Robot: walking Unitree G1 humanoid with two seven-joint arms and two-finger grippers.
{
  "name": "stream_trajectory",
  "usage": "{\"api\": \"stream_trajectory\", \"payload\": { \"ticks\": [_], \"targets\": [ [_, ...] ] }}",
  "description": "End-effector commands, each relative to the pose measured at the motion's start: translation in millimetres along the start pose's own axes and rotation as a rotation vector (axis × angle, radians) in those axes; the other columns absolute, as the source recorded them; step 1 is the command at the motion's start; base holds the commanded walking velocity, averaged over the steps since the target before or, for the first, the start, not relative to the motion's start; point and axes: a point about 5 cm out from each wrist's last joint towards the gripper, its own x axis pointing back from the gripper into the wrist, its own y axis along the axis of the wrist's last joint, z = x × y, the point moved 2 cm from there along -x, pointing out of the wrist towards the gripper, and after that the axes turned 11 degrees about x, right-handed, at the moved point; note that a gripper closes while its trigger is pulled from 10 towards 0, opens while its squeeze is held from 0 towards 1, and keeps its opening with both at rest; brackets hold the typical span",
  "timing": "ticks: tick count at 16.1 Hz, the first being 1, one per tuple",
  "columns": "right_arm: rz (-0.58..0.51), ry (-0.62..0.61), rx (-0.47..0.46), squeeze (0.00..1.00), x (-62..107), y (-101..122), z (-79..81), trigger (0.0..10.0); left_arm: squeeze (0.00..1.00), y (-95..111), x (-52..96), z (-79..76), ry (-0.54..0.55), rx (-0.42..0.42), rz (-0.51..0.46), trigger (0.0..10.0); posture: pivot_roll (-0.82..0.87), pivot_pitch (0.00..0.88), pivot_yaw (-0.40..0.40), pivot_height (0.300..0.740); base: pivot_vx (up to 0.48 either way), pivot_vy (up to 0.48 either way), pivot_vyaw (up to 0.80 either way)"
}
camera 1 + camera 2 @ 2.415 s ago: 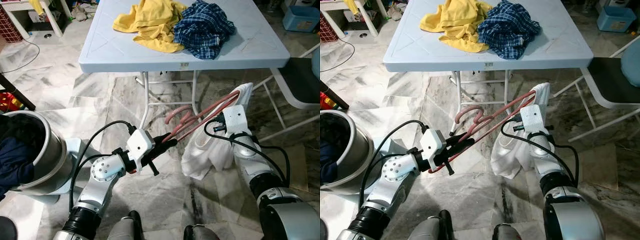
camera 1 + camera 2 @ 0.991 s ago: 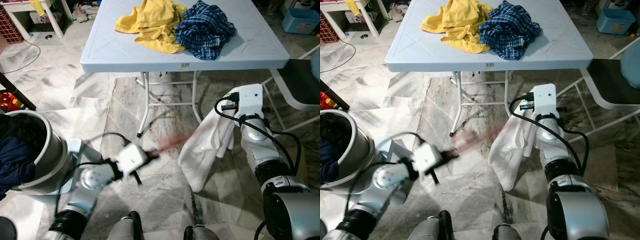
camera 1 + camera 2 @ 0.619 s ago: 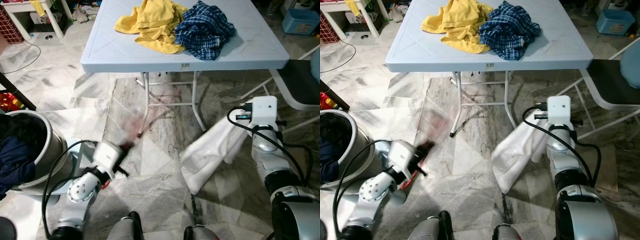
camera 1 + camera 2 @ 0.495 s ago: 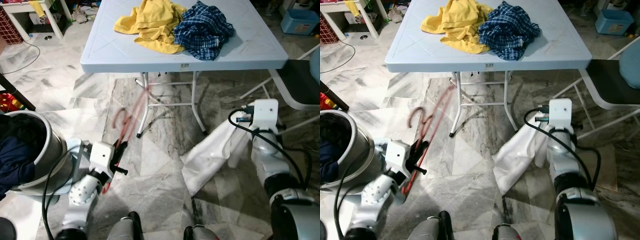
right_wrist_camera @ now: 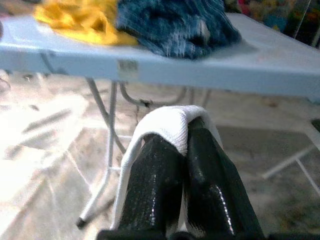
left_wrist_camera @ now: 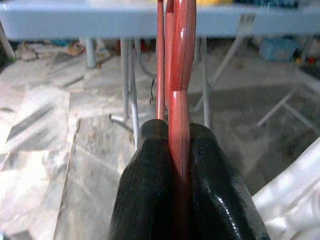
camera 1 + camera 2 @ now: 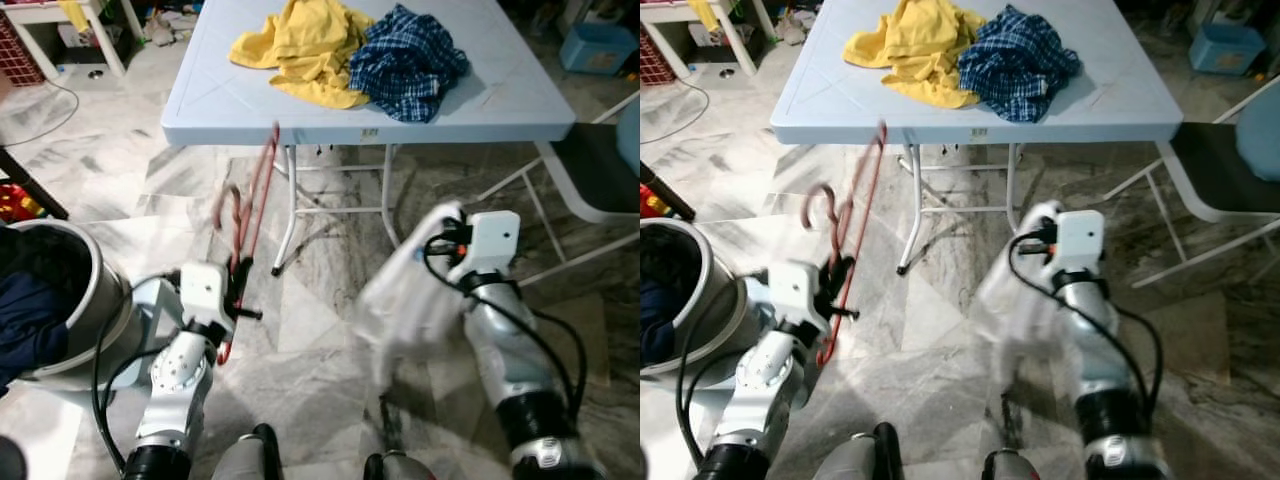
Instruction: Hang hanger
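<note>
1. Fingers, left gripper point(image 6: 179, 150): two black fingers point(image 6: 145, 165) pressed together on the lower bar of the red hanger point(image 7: 250, 200), lower left of the head view.
2. Hanger: stands nearly upright, one shoulder end near the pale blue counter point(image 7: 200, 105) edge, tilted toward it; a second ago it was a low blur swinging leftward near the floor.
3. Fingers, right gripper point(image 5: 182, 150): pinched shut on a fold of white cloth point(image 7: 1015, 300), centre right; the cloth hangs blurred, so the arm is moving.
4. Change: a couple of seconds ago hanger and cloth were joined between both arms; now they are well apart, one in each gripper.
5. Counter load: yellow garment point(image 7: 300, 45) and blue plaid shirt point(image 7: 405, 55), heaped and touching.
6. Metal drum point(image 7: 95, 300) with dark clothes, far left.
7. Judgement: with the hanger bare, hanging seems no nearer; no rail in sight.
</note>
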Motion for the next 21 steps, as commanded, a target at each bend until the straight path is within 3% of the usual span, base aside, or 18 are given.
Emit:
{"api": "stream_trajectory", "payload": {
  "ticks": [1,6,13,21],
  "targets": [
    [-0.058,-0.031,-0.052,0.00,3.2,15,1.7,0.0,0.00,4,2.1,2.7,0.035,0.029,-0.020,10.0,0.00,0.142,-0.006,0.740,0.000,0.000,0.00],
    [-0.107,-0.009,-0.036,0.00,6.7,28,11.2,0.0,0.00,11,-2.2,-10.0,-0.023,0.041,-0.023,10.0,0.00,0.130,0.025,0.740,0.052,0.000,0.00],
    [-0.204,-0.052,-0.056,0.00,0.2,62,-4.6,0.0,0.00,30,-10.2,-16.2,-0.028,0.066,-0.069,10.0,-0.01,0.131,0.016,0.740,0.299,0.000,0.00],
    [-0.200,-0.039,-0.074,0.00,-1.4,64,0.2,0.0,0.00,45,-14.4,-18.3,-0.033,0.083,-0.099,10.0,0.00,0.141,0.014,0.740,0.386,0.000,0.00]
  ]
}}
